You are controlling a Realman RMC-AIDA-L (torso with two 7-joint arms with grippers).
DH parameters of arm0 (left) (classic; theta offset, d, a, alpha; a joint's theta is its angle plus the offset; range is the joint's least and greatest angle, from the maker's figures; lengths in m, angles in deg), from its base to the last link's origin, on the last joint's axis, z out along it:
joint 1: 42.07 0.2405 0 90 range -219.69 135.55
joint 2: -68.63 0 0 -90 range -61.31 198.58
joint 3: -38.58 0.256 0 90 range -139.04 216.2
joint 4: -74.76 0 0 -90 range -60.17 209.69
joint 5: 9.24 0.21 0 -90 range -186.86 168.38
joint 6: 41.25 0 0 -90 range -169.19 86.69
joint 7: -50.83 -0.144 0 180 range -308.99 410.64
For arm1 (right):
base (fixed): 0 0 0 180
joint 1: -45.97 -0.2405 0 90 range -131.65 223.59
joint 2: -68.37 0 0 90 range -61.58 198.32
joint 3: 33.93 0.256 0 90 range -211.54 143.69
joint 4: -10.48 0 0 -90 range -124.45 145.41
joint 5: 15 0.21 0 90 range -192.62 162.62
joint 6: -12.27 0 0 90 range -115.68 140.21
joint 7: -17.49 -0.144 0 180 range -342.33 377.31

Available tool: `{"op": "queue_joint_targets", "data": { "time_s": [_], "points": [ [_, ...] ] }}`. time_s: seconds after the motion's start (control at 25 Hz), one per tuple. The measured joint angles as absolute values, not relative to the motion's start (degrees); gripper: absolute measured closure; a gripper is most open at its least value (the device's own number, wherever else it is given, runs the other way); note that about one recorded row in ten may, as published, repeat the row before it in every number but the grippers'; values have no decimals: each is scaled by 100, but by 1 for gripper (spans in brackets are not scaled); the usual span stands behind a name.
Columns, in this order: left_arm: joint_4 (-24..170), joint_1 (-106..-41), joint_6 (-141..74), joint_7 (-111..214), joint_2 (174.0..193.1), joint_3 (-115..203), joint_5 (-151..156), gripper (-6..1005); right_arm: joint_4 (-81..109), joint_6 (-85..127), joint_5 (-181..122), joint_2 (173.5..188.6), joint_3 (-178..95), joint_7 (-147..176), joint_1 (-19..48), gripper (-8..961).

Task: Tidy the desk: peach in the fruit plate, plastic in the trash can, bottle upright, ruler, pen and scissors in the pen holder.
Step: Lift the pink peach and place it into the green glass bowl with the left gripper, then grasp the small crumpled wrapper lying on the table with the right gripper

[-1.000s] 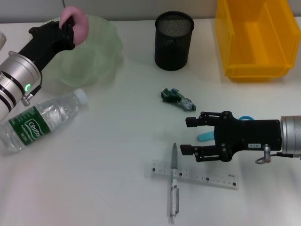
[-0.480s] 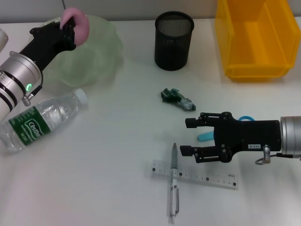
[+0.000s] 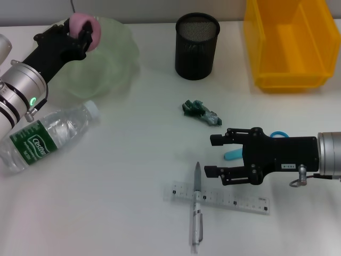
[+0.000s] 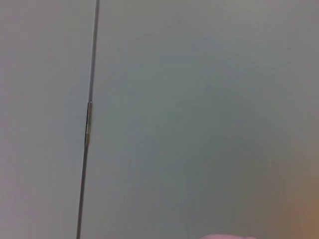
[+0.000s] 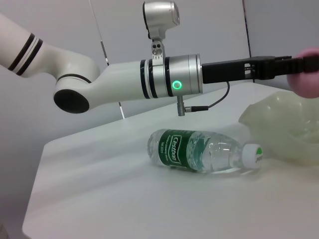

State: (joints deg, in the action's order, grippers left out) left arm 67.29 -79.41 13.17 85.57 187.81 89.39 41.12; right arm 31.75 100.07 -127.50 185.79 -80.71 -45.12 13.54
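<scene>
Head view — left tool (image 3: pixel 81 33) grasping pink peach (image 3: pixel 85 24) over fruit plate (image 3: pixel 109 64), bottle (image 3: pixel 45 136) labelled "Cestbon" lying flat, right tool (image 3: pixel 214 154) released.

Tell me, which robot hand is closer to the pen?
Right. The right gripper hovers open just beside the pen; the left gripper holds the peach above the faraway fruit plate.

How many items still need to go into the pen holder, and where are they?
3. The pen lies across the ruler near the front edge; the scissors lie mostly hidden behind the right gripper. All three are outside the pen holder.
</scene>
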Motion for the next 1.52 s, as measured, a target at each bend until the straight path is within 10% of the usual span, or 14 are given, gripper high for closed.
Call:
{"op": "queue_joint_targets", "data": {
  "time_s": [0.64, 1.52],
  "points": [
    [6729, -7946, 1262, 8609, 18781, 8937, 4112, 198, 3175, 10007, -12750, 18579, -8060, -4508, 1381, 177],
    [5227, -6933, 3964, 10740, 18614, 10857, 5650, 198, 3191, 10007, -12750, 18536, -8033, -4491, 1416, 176]
  ]
}}
